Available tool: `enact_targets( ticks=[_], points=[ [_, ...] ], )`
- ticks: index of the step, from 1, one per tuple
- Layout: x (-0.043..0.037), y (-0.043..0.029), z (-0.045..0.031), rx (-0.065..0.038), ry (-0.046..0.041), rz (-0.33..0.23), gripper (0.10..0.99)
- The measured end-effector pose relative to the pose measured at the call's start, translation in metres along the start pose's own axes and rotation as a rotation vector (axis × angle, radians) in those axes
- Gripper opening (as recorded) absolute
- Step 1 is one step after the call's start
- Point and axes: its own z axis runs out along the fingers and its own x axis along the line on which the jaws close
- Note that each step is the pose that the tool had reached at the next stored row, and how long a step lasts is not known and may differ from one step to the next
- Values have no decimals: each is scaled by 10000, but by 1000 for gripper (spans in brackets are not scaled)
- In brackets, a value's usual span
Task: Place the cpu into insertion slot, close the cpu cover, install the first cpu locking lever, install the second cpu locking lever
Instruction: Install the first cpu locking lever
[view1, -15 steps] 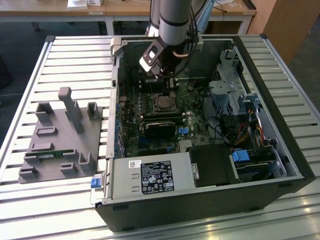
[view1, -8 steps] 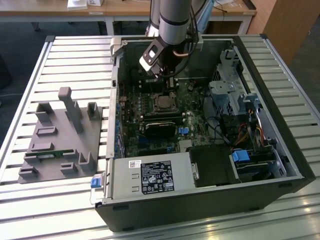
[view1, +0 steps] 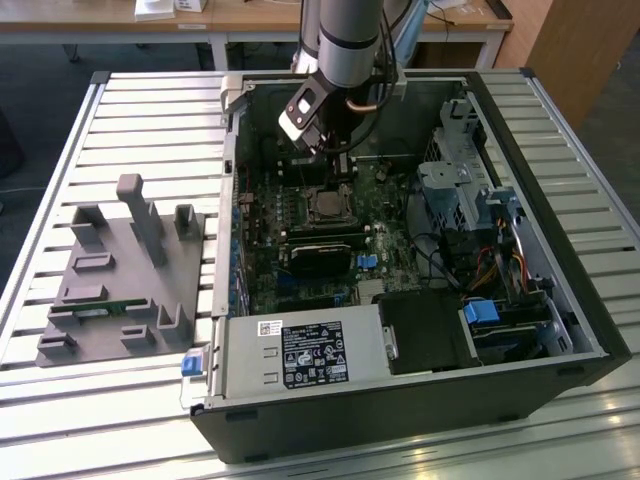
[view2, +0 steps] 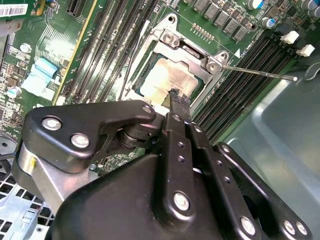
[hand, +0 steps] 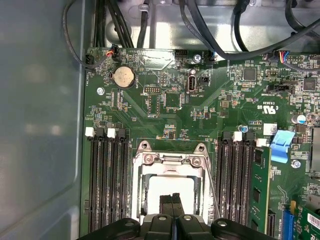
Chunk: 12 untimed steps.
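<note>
The cpu (hand: 167, 186) lies in the insertion slot (hand: 143, 146), its pale silver top showing through the cut-out of the cpu cover (hand: 170, 167). The cover lies flat over the chip in both wrist views, its frame (view2: 192, 57) ringing the cpu (view2: 162, 80). My gripper (hand: 172, 199) is shut with nothing between its fingers, and its black fingertips (view2: 175, 96) sit just over the chip's top. One thin wire locking lever (view2: 260, 72) sticks out from the socket corner across the memory slots; another runs along the socket's other side (hand: 212, 192). In the exterior view the gripper (view1: 335, 170) hangs inside the case above the socket (view1: 325, 207).
The open computer case (view1: 560, 300) lies on a slatted metal table (view1: 150, 110). Long black memory slots (hand: 102, 180) flank the socket on both sides. Black cables (hand: 210, 30) run along the case wall. A grey fixture block (view1: 120, 280) stands at the exterior view's left.
</note>
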Motion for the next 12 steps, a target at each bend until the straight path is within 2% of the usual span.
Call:
enact_targets(
  ticks=[12],
  points=[
    [1, 0, -27, 0, 0, 0, 106]
  ],
)
